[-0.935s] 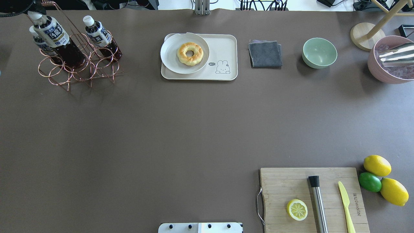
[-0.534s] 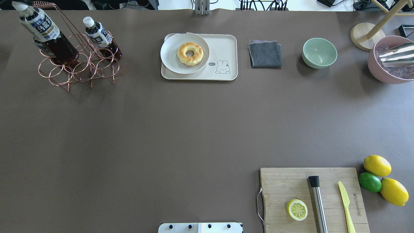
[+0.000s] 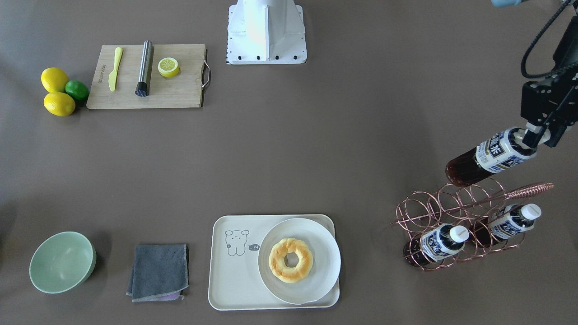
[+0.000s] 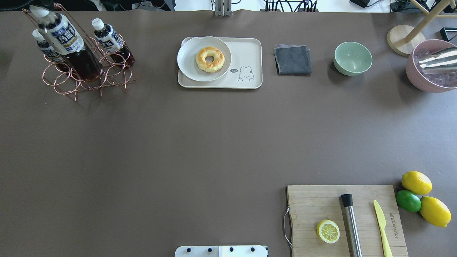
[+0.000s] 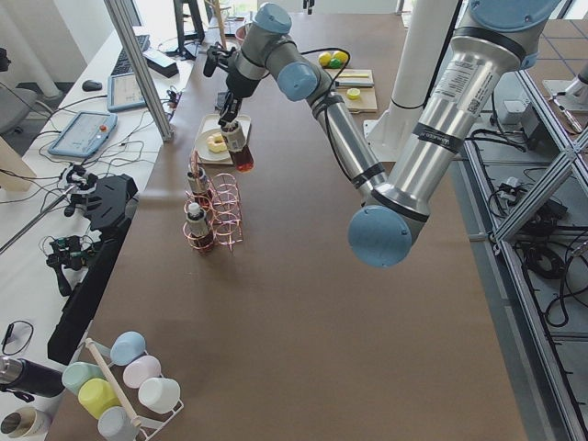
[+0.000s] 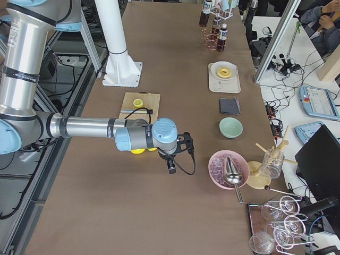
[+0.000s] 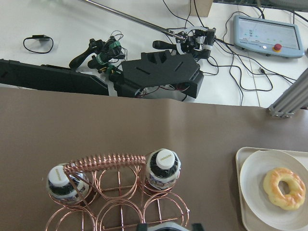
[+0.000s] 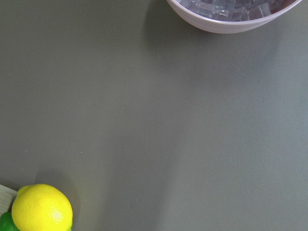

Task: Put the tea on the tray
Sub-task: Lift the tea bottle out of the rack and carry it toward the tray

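My left gripper (image 3: pixel 537 135) is shut on the cap end of a tea bottle (image 3: pixel 492 155) and holds it tilted in the air above a copper wire rack (image 3: pixel 451 203). The held bottle also shows in the overhead view (image 4: pixel 68 48) and the exterior left view (image 5: pixel 237 147). Two more tea bottles (image 4: pixel 109 39) (image 4: pixel 46 48) stand in the rack. The cream tray (image 4: pixel 250 53) with its cartoon lies to the rack's right, with a white plate (image 4: pixel 189 59) and a donut (image 4: pixel 210 59) on its left half. My right gripper (image 6: pixel 170 162) hangs over the table near the lemons; I cannot tell its state.
A grey cloth (image 4: pixel 292 59), a green bowl (image 4: pixel 352 58) and a pink bowl of ice (image 4: pixel 433 66) sit right of the tray. A wooden cutting board (image 4: pixel 314 203) with lemon half, muddler and knife lies at the near right, beside lemons and a lime (image 4: pixel 408 200).
The held bottle swung left and away over the rack, then came back right; it now hangs slightly right of where it was 0.9 s ago.
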You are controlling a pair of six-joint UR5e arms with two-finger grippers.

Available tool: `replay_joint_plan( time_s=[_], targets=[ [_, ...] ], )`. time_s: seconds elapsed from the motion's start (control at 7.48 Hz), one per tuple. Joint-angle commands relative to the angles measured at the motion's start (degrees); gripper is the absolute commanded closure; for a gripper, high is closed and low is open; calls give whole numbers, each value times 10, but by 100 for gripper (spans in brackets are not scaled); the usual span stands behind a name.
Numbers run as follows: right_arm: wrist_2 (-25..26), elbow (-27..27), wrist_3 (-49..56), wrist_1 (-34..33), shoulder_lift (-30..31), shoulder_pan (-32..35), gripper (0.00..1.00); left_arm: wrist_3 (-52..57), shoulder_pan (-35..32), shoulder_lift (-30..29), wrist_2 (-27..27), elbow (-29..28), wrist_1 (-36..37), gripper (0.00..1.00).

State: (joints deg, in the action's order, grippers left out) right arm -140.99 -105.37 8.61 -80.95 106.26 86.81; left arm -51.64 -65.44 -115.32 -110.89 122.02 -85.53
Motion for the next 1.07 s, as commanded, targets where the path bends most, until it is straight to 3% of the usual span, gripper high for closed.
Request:
replay_joint_plan(
  time_s=[0.0, 0.53, 0.8, 0.94],
  targets=[
    [-1, 3, 0, 0, 0, -1, 0, -52, 154, -75, 144, 26, 76, 100],
    [2, 7, 1, 1, -1, -2, 0, -95, 320, -204, 269, -76, 86, 100],
    [2, 8, 2, 1, -1, -3, 0, -97, 353, -214, 275, -106, 72, 100],
    [3, 8, 4, 1, -1, -3, 0, -115, 375, -213, 308, -121, 51, 100]
  ],
)
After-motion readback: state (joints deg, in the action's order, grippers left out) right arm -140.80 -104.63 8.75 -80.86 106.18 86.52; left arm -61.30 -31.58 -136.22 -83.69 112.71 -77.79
